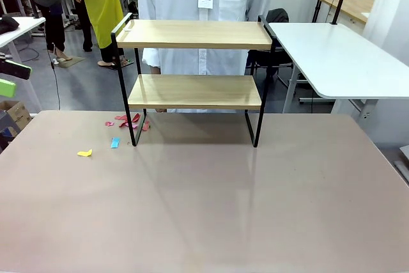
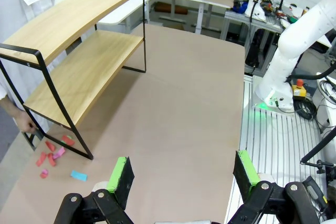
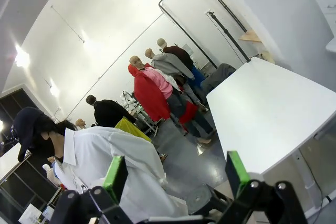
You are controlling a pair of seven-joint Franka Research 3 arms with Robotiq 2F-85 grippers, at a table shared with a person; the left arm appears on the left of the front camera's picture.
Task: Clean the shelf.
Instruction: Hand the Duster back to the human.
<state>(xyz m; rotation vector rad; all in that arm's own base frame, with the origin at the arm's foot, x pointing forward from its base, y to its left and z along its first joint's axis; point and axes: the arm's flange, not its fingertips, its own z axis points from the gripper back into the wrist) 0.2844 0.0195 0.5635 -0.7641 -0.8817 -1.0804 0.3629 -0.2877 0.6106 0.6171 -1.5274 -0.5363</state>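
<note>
Several coloured scraps [image 1: 124, 123] littered the brown table [image 1: 204, 209] beside the empty shelf [image 1: 195, 62], a white-coated person [image 1: 204, 4] behind it; left gripper [image 2: 184, 174] and right gripper [image 3: 176, 174] stood released.

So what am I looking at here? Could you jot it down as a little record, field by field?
Shelf: two-tier shelf standing at the far side of the table, both boards bare
Scraps: small paper scraps, red, pink, blue and yellow, on the table by the shelf's left foot
Person: in a white coat behind the shelf
Left gripper: left gripper open, holding nothing, above the table
Right gripper: right gripper open, holding nothing, pointed toward the room
</note>
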